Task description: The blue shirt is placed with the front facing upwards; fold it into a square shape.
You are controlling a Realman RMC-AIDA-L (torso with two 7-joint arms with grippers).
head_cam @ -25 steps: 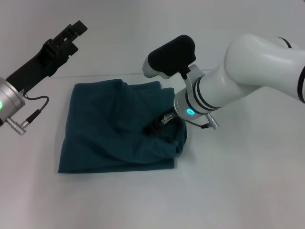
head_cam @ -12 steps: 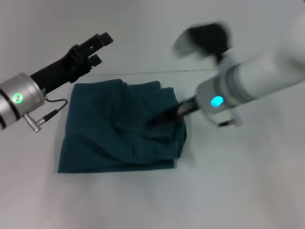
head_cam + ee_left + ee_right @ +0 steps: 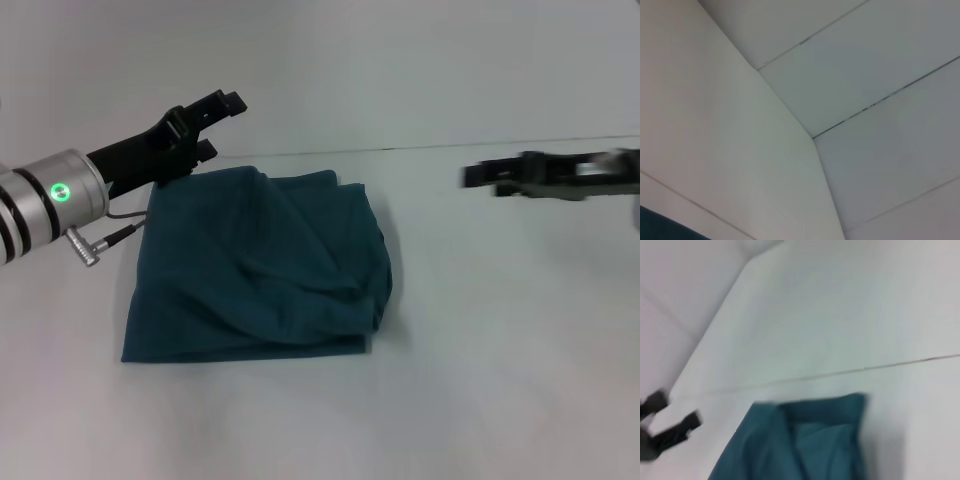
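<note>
Lying on the white desk (image 3: 480,380), left of its middle and nearer the far edge than the near one, the blue shirt (image 3: 255,270) is gathered into a rough square. Its near edge and left edge run fairly straight, while the right side bulges in soft rumpled folds — a raised ridge of cloth crosses it from the far left corner toward the near right. No lettering shows on the upper surface.

The left pincer (image 3: 215,120) hangs in the air above the shirt's far left corner, its dark fingers (image 3: 232,99) pointing mostly to the right and slightly toward the far edge of the desk. The two fingers stand apart with a clear gap between them, and nothing is between them. Behind it the silver wrist collar with a green light sits over the left edge of the desk.

The right pincer (image 3: 480,177) is off to the right, well apart from the shirt and lifted clear of the desk, reaching leftward from the right edge of the head view. It shows only as a dark smeared shape — whether its fingers are spread or closed I cannot tell, though no cloth hangs from it.

In the right wrist view the shirt (image 3: 805,440) appears again with its far edge and folds, and the left pincer (image 3: 667,427) shows as a dark blur beyond it.
</note>
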